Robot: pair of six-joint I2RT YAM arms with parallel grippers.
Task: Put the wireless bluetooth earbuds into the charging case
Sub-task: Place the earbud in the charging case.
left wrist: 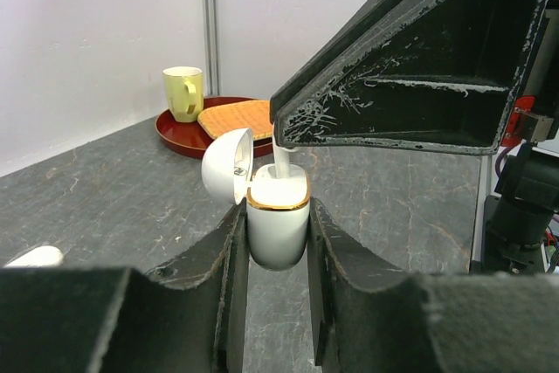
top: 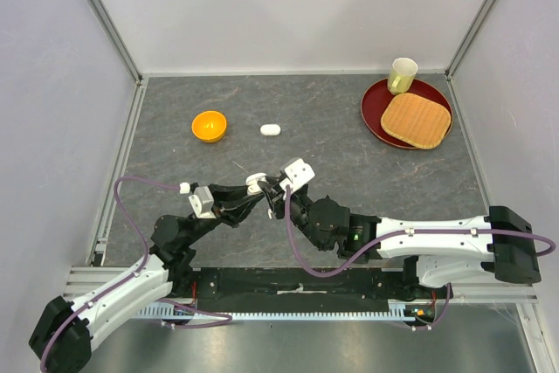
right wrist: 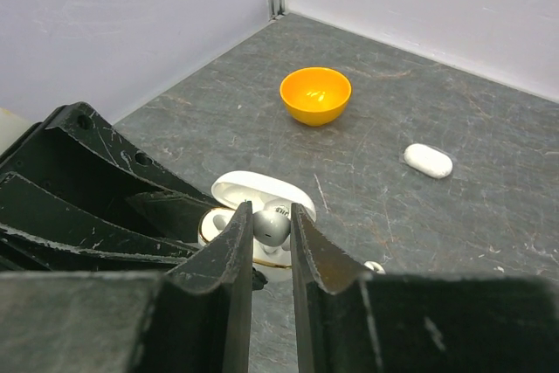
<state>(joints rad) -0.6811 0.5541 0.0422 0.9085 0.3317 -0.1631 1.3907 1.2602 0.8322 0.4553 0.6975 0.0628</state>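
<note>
My left gripper (left wrist: 278, 226) is shut on the open white charging case (left wrist: 278, 220) with a gold rim, its lid (left wrist: 229, 168) tipped back. It holds the case well above the table, left of centre in the top view (top: 256, 183). My right gripper (right wrist: 272, 231) is shut on one white earbud (right wrist: 272, 226) and holds it over the case's mouth (right wrist: 229, 220), its stem (left wrist: 284, 162) reaching down into the case. A second earbud (right wrist: 374, 266) lies on the table just right of the case. Other earbuds are out of view.
A closed white case (top: 270, 129) lies mid-table, also in the right wrist view (right wrist: 428, 161). An orange bowl (top: 209, 126) sits to its left. At the back right, a red plate (top: 376, 115) bears a woven mat (top: 416, 120) and a yellow mug (top: 402, 75).
</note>
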